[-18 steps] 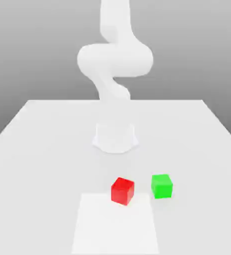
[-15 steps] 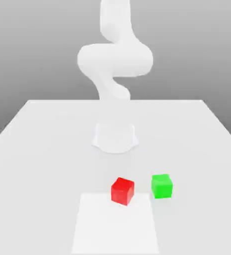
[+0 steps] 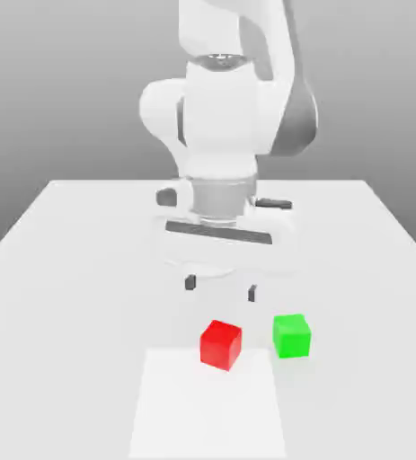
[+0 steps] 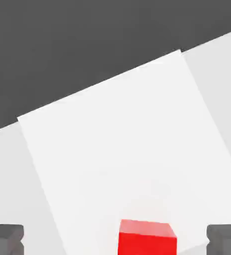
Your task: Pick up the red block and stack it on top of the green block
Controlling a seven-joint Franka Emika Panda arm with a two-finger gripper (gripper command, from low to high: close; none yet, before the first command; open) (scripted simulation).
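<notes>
The gripper [image 3: 220, 287] hangs above the table [image 3: 67, 269] just behind the red block [image 3: 221, 344], with its two dark fingertips [image 3: 190, 282] spread wide and nothing between them. That spread probably readies it to drop astride the cube. In the hand view the red block [image 4: 147, 238] sits between the two fingertips [image 4: 5, 238] but farther out, so the claw is lined up with it without yet reaching it. The red block rests on the table at the back edge of a paler square patch [image 3: 207, 409]. The green block [image 3: 291, 336] stands just beside the red block, toward the exterior view's right, apart from it. There is one red block, one green block and one arm.
</notes>
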